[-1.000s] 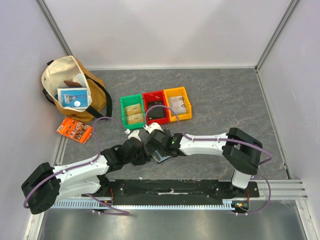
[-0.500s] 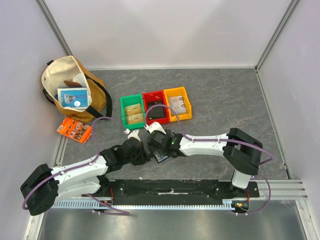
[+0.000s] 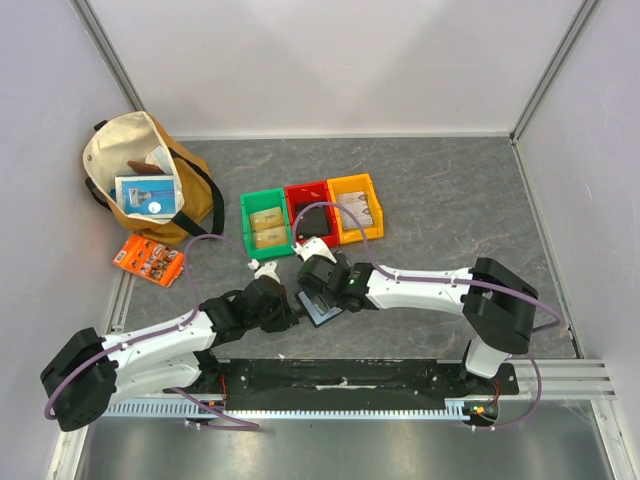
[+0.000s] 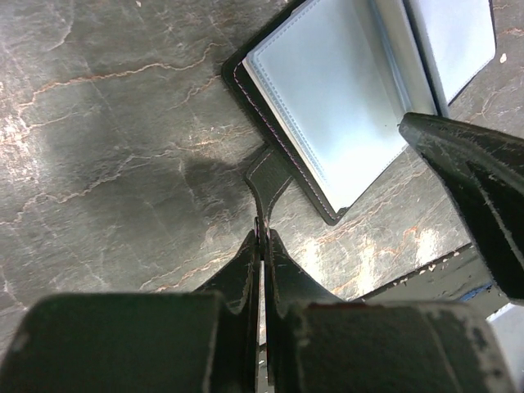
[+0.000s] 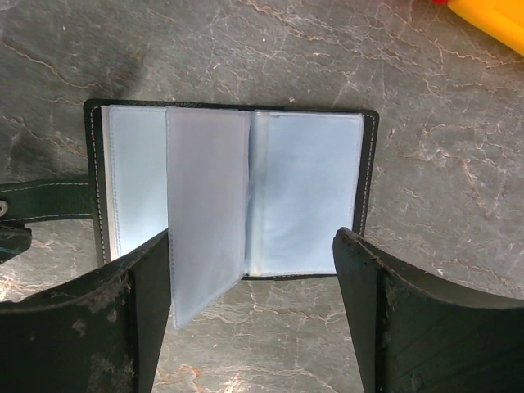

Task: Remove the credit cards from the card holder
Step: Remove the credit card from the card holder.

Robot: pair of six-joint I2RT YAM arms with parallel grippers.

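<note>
1. Your left gripper point(image 4: 260, 225) has its fingers pressed together on the black strap point(image 4: 267, 173) that sticks out from one side of the card holder point(image 4: 327, 106).
2. Your right gripper point(image 5: 254, 246) has its fingers wide apart and grips nothing. It hangs over the card holder, with one finger toward each end of the edge nearest the wrist camera.
3. The card holder lies open and flat on the grey marbled desk point(image 3: 450, 190), close to the near edge and about midway along it, between your two wrists.
4. Its pale blue panels face up inside a black stitched rim. A clear sleeve point(image 5: 205, 221) at the fold overhangs the holder's near edge. You cannot tell whether any card sits in the pockets.
5. Farther in, toward the middle of the desk, a green bin point(image 3: 265, 222), a red bin point(image 3: 312, 212) and a yellow bin point(image 3: 357, 208) stand touching in a row.
6. A tan bag point(image 3: 150, 180) sits at the far left corner, with an orange packet point(image 3: 148, 260) just beside it along the left edge.
</note>
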